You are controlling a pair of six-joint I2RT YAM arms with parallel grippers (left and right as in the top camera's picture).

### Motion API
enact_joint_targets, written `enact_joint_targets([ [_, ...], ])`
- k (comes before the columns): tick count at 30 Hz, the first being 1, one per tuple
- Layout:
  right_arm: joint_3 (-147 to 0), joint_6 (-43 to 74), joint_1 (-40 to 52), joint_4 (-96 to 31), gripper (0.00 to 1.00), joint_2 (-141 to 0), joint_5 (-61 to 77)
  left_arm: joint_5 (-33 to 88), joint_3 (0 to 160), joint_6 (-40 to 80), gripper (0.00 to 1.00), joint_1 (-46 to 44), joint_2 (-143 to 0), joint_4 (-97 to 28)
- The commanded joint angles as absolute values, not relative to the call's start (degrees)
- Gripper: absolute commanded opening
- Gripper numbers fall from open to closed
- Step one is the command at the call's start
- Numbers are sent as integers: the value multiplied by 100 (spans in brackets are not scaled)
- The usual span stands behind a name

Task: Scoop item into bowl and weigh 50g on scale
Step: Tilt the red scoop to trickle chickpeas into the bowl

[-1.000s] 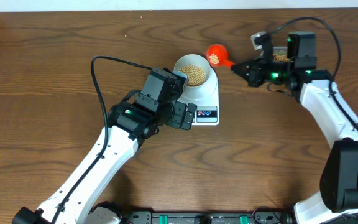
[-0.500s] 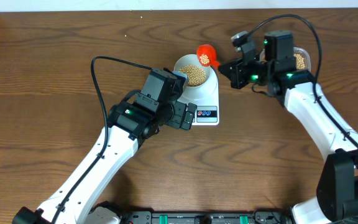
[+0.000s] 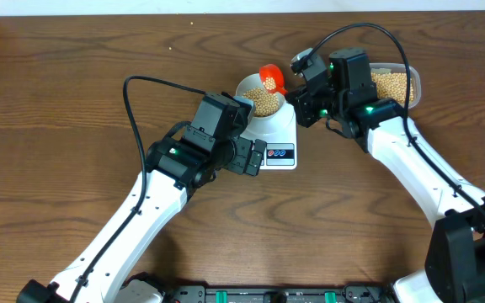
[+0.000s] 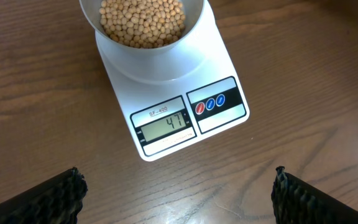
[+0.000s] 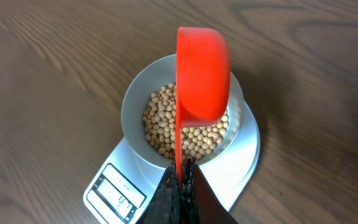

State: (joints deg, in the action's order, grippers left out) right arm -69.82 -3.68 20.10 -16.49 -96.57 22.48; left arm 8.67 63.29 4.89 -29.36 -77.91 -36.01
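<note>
Dark wood-grain table (image 3: pixel 74 101) fills every view, with a white scale (image 3: pixel 286 135) near its middle and a pale bowl (image 3: pixel 247 88) sitting on the scale's platform. A heap of tan beans (image 3: pixel 263 103) lies in the bowl.

The right gripper (image 3: pixel 303 99) is closed tight on the thin handle of a red scoop (image 3: pixel 272 77). In the right wrist view its fingertips (image 5: pixel 182 180) pinch the handle edge-on, and the scoop (image 5: pixel 202 74) is held open side up above the bowl (image 5: pixel 132 112), over the far part of the beans (image 5: pixel 160 124). So the bowl and beans lie just ahead of and below this gripper, under the scoop's cup. Some beans are in the scoop.

The left gripper (image 3: pixel 255 157) hovers at the display end of the scale, jaws spread wide and holding nothing. From its wrist camera (image 4: pixel 176 186) the two dark fingers frame the lower corners, while the scale (image 4: pixel 219 68) lies ahead between them, apart from both. Its display (image 4: pixel 165 126) reads 47, beside the round buttons (image 4: pixel 211 104). The bowl (image 4: pixel 191 25) and beans (image 4: pixel 142 22) sit at the scale's far end.

A clear tub (image 3: pixel 411 80) holding more beans stands to the right, behind the right arm.
</note>
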Motion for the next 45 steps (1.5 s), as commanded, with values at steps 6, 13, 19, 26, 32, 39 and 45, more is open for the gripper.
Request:
enact_joint_targets([
  [6, -7137, -805, 2191, -1651, 2, -9502, 1831, 834, 6285, 502, 98, -2945, -7824, -3623],
  [13, -7137, -1201, 2298, -1651, 1, -9502, 1828, 834, 6285, 502, 98, -2945, -7824, -3623],
  [19, -7137, -1293, 2373, -1651, 1, -9502, 1747, 834, 6285, 502, 98, -2945, -7824, -3623],
  [26, -7137, -1160, 2357, -1682, 1, -9502, 1754, 834, 6285, 502, 98, -2945, -7824, -3623],
  [32, -7137, -954, 2357, -1695, 1, -9502, 1754, 834, 6285, 502, 97, -2945, -7824, -3623],
  [39, -7137, -451, 2237, -1688, 1, -9502, 1916, 834, 6285, 502, 98, -2945, -7824, -3623],
  [45, -7137, -60, 1959, -1621, 1, -9502, 2508, 834, 6285, 502, 98, -2945, -7824, -3623],
])
